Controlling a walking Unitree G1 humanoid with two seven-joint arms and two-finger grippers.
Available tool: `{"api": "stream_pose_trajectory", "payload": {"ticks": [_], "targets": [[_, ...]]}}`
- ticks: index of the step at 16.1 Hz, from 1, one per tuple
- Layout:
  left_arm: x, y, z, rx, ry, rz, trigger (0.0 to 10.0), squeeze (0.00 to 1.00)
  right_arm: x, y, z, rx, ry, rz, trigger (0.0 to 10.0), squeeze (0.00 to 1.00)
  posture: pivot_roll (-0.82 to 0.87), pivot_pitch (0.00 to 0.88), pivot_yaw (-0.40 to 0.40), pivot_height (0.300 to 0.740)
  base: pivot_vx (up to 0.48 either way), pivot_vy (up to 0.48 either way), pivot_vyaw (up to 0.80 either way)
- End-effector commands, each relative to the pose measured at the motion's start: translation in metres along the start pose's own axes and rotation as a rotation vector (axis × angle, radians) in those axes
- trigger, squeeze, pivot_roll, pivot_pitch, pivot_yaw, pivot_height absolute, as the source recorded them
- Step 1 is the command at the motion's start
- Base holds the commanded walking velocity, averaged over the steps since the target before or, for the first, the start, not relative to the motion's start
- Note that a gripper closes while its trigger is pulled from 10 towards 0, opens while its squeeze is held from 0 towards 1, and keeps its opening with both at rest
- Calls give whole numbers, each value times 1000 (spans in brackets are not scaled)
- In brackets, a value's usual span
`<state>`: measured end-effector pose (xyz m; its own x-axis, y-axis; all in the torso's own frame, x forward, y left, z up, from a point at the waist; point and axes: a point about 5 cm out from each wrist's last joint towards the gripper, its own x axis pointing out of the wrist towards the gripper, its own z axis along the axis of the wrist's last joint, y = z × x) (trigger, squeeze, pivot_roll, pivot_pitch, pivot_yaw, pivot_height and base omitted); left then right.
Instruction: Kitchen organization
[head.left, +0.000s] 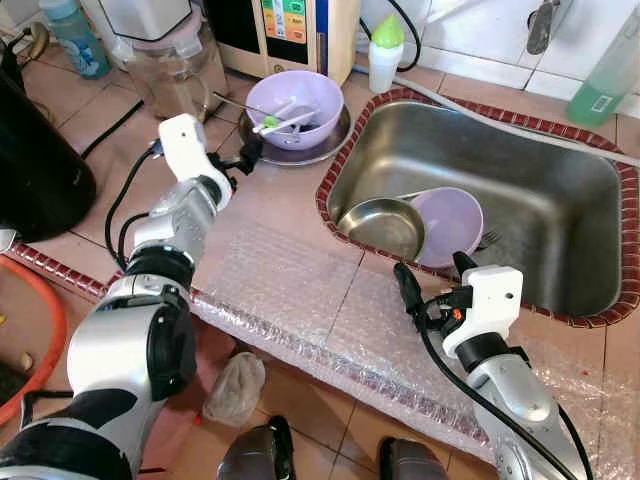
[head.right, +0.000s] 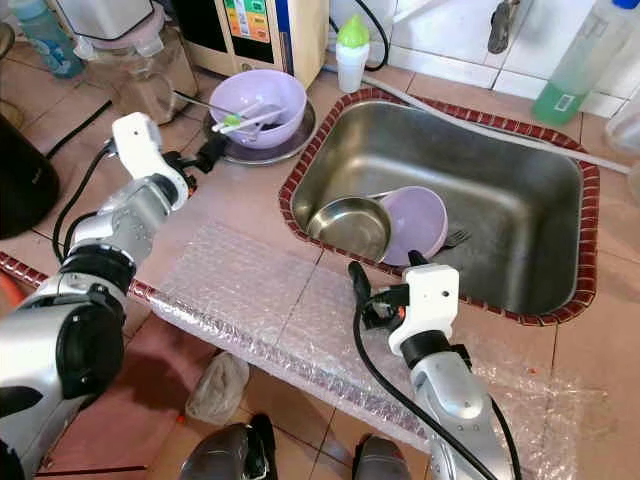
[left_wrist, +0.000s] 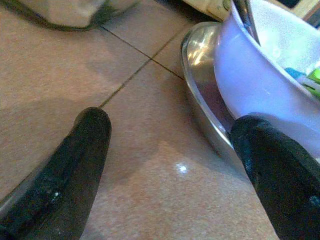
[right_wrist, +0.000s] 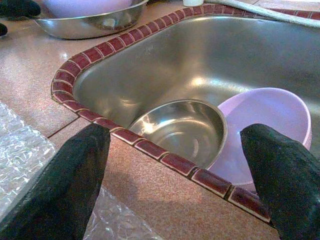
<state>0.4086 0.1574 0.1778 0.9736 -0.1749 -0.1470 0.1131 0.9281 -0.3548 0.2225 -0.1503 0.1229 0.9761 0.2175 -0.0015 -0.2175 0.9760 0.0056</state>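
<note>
Black left claw (head.left: 247, 152) open beside plate (left_wrist: 200, 100)

No text, number or brand can be read anywhere. The white appliance (head.left: 290, 35) at the back of the table carries a panel of coloured blocks in orange, green and yellow, but its print is too small to make out. The green bottle (head.left: 610, 75) beside the sink bears a white label, and the blue bottle (head.left: 75, 35) a pale one, both illegible.
</note>
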Motion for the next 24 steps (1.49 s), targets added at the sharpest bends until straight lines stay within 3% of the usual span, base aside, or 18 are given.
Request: {"api": "stream_pose_trajectory", "payload": {"ticks": [1,6,9,15,19,24], "targets": [[1,-1,-13,49,91,14,10000,0,-4,2,-15,16,80,-7,10000,0,-183,207,103,740,0,0,0],[-2,7,-9,82,113,19,10000,0,0,1,-16,17,78,-10,10000,0,-165,198,107,740,0,0,0],[-8,22,-11,105,137,42,10000,0,3,2,-17,20,73,-6,10000,0,-157,194,106,740,0,0,0],[-17,35,-5,136,151,45,10000,0,6,1,-17,23,65,-3,10000,0,-140,188,110,740,0,0,0],[-26,43,-1,160,160,47,10000,0,12,22,5,138,-12,209,10000,0,-126,183,114,740,0,0,0],[-39,47,-1,187,188,33,10000,0,18,34,17,171,-33,360,10000,0,-109,172,120,740,0,0,0]]}}
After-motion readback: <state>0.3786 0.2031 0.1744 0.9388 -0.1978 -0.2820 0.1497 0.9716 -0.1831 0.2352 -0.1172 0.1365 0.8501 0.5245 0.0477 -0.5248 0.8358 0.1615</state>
